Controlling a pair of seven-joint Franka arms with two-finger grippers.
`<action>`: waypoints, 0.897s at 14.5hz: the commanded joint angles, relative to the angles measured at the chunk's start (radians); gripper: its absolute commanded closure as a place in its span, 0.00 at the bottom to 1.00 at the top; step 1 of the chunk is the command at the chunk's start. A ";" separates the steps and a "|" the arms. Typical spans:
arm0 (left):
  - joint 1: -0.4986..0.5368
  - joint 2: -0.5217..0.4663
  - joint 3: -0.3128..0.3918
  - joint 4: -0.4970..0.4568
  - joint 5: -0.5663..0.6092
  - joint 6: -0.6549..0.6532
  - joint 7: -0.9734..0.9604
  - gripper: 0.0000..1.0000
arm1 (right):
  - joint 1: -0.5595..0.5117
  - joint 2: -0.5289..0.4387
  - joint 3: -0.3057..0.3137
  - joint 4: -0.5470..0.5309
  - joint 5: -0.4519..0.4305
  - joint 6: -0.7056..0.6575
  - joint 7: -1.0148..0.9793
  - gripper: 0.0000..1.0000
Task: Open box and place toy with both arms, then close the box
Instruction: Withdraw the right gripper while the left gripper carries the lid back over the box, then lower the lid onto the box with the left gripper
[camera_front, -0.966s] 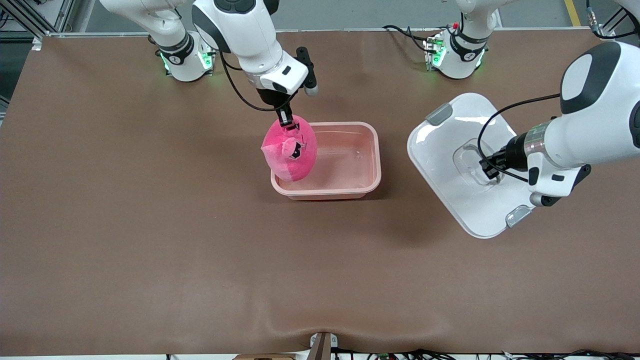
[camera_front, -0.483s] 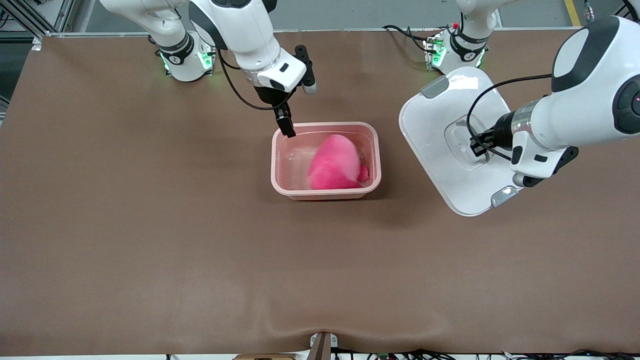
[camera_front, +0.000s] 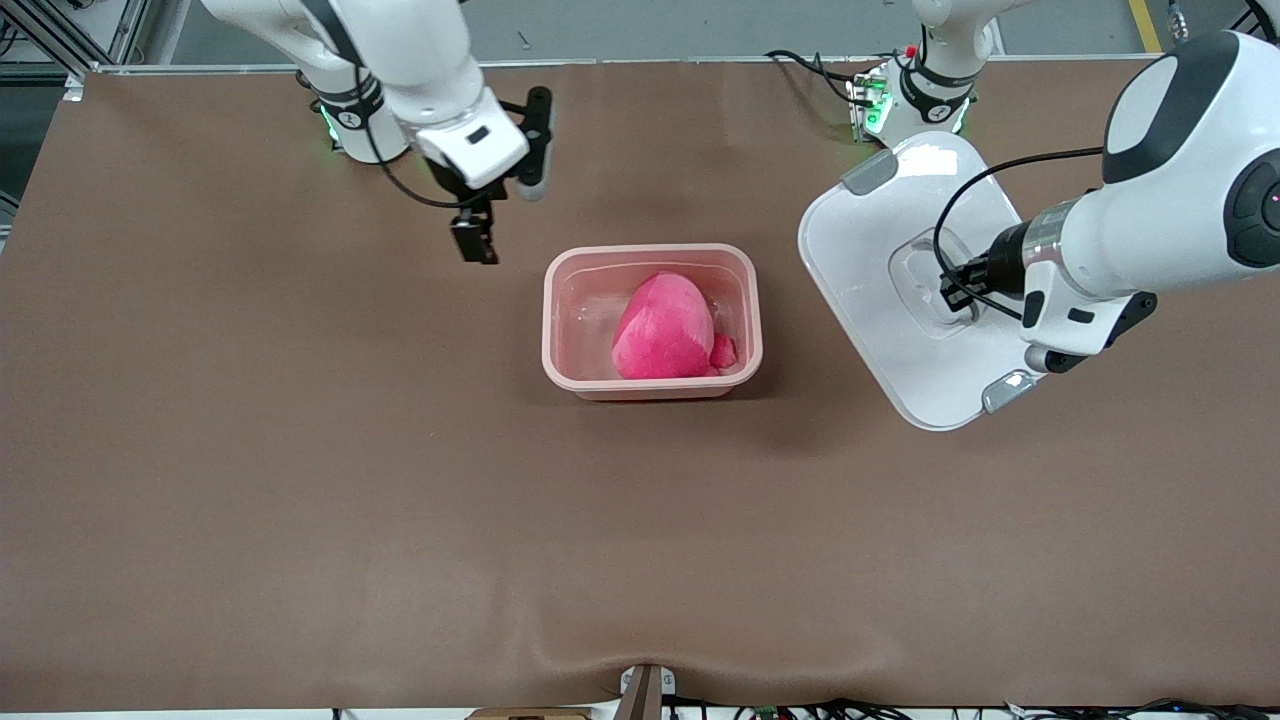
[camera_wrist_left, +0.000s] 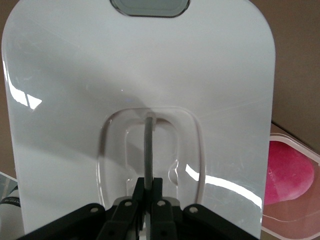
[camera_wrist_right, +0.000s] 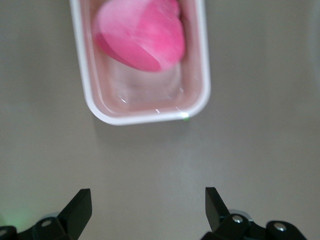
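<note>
The pale pink box (camera_front: 553, 318) stands open mid-table, and the hot-pink toy (camera_front: 662, 330) lies inside it, toward the end nearer the left arm; the right wrist view shows the box (camera_wrist_right: 198, 75) with the toy (camera_wrist_right: 142, 32) too. The white lid (camera_front: 880, 270) hangs tilted in the air toward the left arm's end of the table. My left gripper (camera_front: 958, 296) is shut on the lid's clear handle (camera_wrist_left: 148, 145), its dark fingers (camera_wrist_left: 159, 187) pinching the thin bar. My right gripper (camera_front: 474, 240) hovers open and empty over bare table beside the box, toward the right arm's end.
A brown mat (camera_front: 300, 480) covers the table. The arms' green-lit bases (camera_front: 365, 120) stand along the table's edge farthest from the front camera. A grey side clip (camera_front: 868, 172) sits at the lid's raised end, and another (camera_front: 1005, 390) at its lower end.
The right gripper let go of the toy, which dropped into the box, then drew away toward the right arm's end. The left arm moved the already raised lid a little higher and sideways and then held still.
</note>
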 joint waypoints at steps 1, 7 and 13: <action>-0.003 -0.013 -0.003 0.000 -0.015 -0.014 0.000 1.00 | 0.029 -0.049 -0.125 -0.001 0.020 -0.019 0.033 0.00; -0.133 0.005 -0.003 0.001 -0.006 0.028 -0.219 1.00 | 0.054 -0.046 -0.334 0.093 0.025 -0.040 0.097 0.00; -0.349 0.100 0.000 0.006 0.036 0.245 -0.832 1.00 | 0.027 -0.036 -0.462 0.092 0.073 -0.073 0.385 0.00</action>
